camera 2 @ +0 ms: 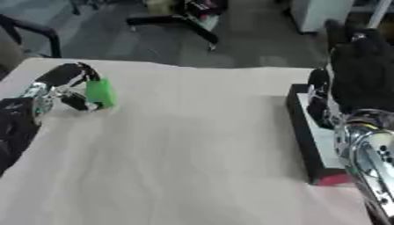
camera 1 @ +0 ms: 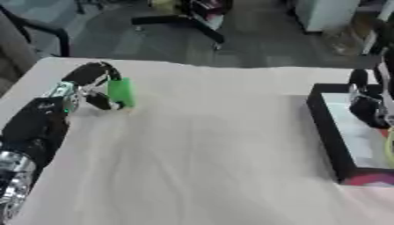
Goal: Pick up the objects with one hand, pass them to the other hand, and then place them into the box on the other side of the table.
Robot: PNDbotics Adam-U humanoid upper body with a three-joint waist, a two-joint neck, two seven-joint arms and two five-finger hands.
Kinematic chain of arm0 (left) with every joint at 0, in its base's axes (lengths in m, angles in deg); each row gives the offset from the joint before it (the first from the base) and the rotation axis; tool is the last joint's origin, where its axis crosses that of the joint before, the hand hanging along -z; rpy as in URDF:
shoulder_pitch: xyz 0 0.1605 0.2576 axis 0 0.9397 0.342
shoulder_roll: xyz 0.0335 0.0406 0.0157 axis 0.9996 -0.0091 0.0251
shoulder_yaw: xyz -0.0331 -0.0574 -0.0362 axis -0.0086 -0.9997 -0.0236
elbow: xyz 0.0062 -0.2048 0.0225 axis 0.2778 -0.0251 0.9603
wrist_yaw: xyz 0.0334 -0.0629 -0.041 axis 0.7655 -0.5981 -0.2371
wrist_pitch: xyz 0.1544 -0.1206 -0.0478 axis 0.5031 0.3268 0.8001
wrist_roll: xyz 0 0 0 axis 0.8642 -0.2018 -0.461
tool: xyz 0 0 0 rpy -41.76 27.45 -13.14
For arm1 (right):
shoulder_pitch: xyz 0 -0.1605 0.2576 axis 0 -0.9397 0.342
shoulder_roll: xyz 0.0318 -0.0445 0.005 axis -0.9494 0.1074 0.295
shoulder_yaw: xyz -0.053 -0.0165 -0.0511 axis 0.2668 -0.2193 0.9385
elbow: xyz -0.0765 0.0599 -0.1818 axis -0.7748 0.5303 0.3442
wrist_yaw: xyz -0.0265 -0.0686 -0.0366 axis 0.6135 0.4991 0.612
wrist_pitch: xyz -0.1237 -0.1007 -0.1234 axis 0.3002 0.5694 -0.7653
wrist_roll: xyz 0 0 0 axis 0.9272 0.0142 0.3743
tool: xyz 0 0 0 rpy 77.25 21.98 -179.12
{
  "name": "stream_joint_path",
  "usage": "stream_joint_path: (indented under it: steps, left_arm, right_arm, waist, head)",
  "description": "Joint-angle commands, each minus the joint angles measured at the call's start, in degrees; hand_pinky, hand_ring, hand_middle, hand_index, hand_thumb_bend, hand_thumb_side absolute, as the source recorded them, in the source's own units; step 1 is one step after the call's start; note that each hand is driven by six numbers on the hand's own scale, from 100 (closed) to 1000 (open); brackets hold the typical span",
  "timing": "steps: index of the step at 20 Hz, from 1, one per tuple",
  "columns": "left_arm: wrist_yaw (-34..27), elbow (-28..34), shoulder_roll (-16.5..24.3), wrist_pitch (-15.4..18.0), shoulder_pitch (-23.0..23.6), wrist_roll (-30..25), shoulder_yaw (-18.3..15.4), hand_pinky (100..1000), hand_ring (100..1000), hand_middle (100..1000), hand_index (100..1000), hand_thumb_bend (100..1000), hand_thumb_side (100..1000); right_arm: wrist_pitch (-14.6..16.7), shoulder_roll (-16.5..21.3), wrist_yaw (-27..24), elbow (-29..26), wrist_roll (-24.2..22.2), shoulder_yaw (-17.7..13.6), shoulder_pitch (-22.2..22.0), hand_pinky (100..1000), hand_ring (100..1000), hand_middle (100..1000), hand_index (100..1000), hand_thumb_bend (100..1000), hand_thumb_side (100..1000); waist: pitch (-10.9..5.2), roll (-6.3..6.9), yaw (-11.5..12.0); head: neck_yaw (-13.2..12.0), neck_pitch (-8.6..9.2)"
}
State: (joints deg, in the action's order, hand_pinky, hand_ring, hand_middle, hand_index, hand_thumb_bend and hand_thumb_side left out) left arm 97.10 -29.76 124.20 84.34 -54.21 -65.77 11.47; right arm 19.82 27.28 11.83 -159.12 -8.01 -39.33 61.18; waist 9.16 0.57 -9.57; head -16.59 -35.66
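Left eye view: left hand (camera 1: pixel 86 83) pinching green object (camera 1: pixel 121 92), no readable writing; right hand (camera 2: pixel 332 94) state unclear.

Your left hand (camera 1: pixel 91 83) is matt black with a glossy silver metal wrist, and its fingers curl round a smooth green object (camera 1: pixel 121 92) that looks like plastic. Under that hand the table (camera 1: pixel 200 154) wears a pale, matt cloth with soft creases. Beneath your right hand (camera 2: pixel 327 103), black like the other with shiny metal behind it, the box (camera 1: pixel 329 132) has matt black walls and a pale smooth floor.
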Motion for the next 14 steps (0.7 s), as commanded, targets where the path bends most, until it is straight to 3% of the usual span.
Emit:
stream_joint_path:
  steps: [1,7,10,12,14]
  left_arm:
    - [-1.58,0.81,1.21,0.47,-0.44,1.22,0.17,652,418,362,467,100,100]
    - [-8.15,9.37,2.81,7.53,0.85,0.6,2.07,652,410,352,452,100,100]
    - [-15.78,15.6,3.78,12.55,2.39,-2.31,5.73,656,418,360,459,102,100]
    - [-21.94,19.25,3.79,14.74,3.32,-5.38,8.64,657,420,362,460,102,100]
    - [-29.77,23.54,3.14,16.19,4.35,-9.56,12.35,658,419,361,458,101,100]
  right_arm:
    - [-0.38,0.1,-0.2,-0.45,0.4,-0.24,0.86,597,847,812,950,100,100]
    - [0.73,0.15,-0.34,-0.2,-0.41,0.5,0.68,638,849,815,947,100,100]
    - [2.91,0.03,-0.64,-0.57,-2.4,1.76,1.07,688,854,822,947,100,100]
    - [4.78,-0.24,-0.55,-0.84,-4.11,2.72,1.57,776,863,835,948,100,100]
    - [7.57,-0.73,-0.05,-1.01,-6.38,3.96,2.25,891,873,853,951,162,100]
  waist:
    - [-1.01,0.1,0.18]
    - [-2.65,0.23,1.71]
    - [-4.03,0.46,2.75]
    - [-4.88,0.59,3.37]
    - [-5.85,0.7,4.06]
  head:
    - [0.05,0.24]
    - [2.01,-1.45]
    - [3.19,-2.66]
    - [3.87,-3.5]
    - [4.49,-4.49]
